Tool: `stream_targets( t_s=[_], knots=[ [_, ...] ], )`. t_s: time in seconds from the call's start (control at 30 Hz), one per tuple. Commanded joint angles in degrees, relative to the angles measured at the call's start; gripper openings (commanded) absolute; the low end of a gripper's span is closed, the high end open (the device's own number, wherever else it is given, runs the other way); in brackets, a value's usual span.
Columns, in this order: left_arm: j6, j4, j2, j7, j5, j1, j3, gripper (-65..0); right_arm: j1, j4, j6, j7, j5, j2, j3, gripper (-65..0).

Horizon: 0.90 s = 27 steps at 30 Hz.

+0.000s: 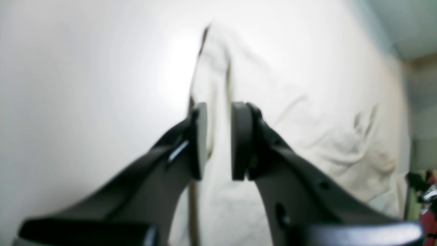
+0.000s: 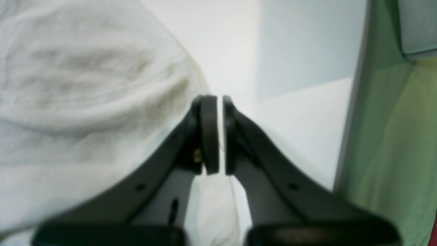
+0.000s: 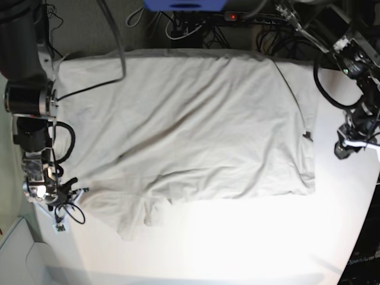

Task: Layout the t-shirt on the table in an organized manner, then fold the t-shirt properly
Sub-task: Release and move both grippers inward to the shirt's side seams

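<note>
The light grey-beige t-shirt (image 3: 190, 130) lies spread flat and wrinkled over the far half of the white table (image 3: 237, 249). One sleeve points to the front left. My left gripper (image 3: 343, 148) is in the air to the right of the shirt's right edge. In the left wrist view it (image 1: 219, 140) is open with a narrow gap, well above the table (image 1: 85, 85). My right gripper (image 3: 62, 191) is at the shirt's left edge by the sleeve. In the right wrist view its pads (image 2: 220, 135) are almost together with cloth (image 2: 85, 85) bunched beside and beneath them, table (image 2: 297, 112) beyond.
Cables and a power strip (image 3: 196, 29) lie behind the table's far edge. The table's rounded front right edge (image 3: 356, 237) curves near the left arm. A green surface (image 2: 392, 136) stands beyond the table's edge beside the right gripper. Red and black items (image 1: 428, 205) show past the shirt.
</note>
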Motion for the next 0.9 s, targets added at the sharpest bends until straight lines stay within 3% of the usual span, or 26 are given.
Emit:
stream_targets(
  t_s=[0.0,0.1,0.2,0.43,0.63,0.87],
  knots=[
    [0.0,-0.5,0.2,-0.6,0.0,-1.6,0.0,-52.6,1.9,1.0,0.2,1.0,0.3,0.3,0.1,-63.5],
    [0.0,-5.1,0.7,-0.7,3.5,-6.0,0.8,-52.6,1.9,0.8,4.8,-0.3,0.4,0.2,0.2,-63.5],
    [0.0,-12.1,0.5,-4.0,8.3,-10.2,6.5,-52.7,1.9,0.8,8.3,-2.0,0.4,0.1,0.2,-63.5],
    [0.0,-23.7,0.4,-14.3,19.3,-14.0,17.2,-52.7,-0.1,1.1,8.6,-3.1,0.4,0.1,0.2,-63.5],
    [0.0,-37.0,-0.2,-21.2,27.4,-18.4,17.9,-52.5,-1.0,1.1,8.6,-3.0,0.4,0.1,0.2,-63.5],
    [0.0,-51.1,-2.7,-30.2,29.0,-23.3,18.2,-52.5,-1.3,1.1,8.6,-3.0,0.4,0.2,0.2,-63.5]
  ],
)
